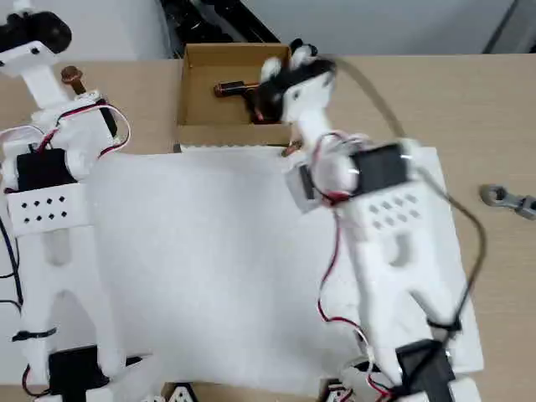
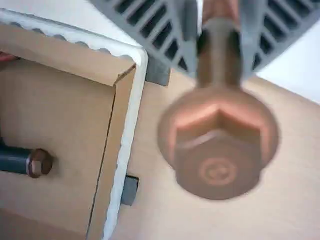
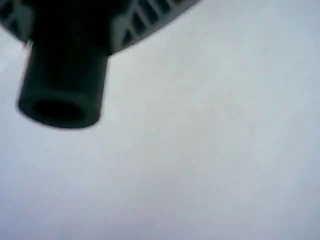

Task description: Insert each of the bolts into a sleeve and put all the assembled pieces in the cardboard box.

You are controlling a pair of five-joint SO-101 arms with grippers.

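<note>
Tools: left gripper [image 2: 218, 47] was clamped on the bolt [image 2: 218, 145] by its shank, hex head hanging free of the fingers. In the high view that bolt sat at upper left of frame, well apart from the cardboard box [image 1: 191, 96] at top centre. The right gripper [image 3: 70, 22] held a sleeve [image 3: 62, 87] by one end, open bore left clear. In the high view it was below the box's lower right corner, over the white sheet.

Bolt: copper-coloured metal, flanged hex head w/ a round stamped mark, smooth round shank. Prob. stiff, dense for its size and slick vs. plastic fingers, so a hold on the shank close to the head looked sound. Couldn't tell how much shank stuck out the far side for insertion.

Sleeve: matte black tube, plain cylinder, thickish wall, round bore. Looked rigid, light, not fragile. Its dull surface should slip less than the bolt's. Best held round the outside, away from the mouth, as it was.

One assembled piece [image 1: 230, 88] lay on the box floor: dark sleeve w/ a copper head at one end. The box was brown corrugated card w/ thin walls, prob. light enough to slide if nudged. A white foam sheet [image 1: 193, 251], soft-looking, covered the pale wood-grain table [image 1: 494, 109] below the box.
</note>
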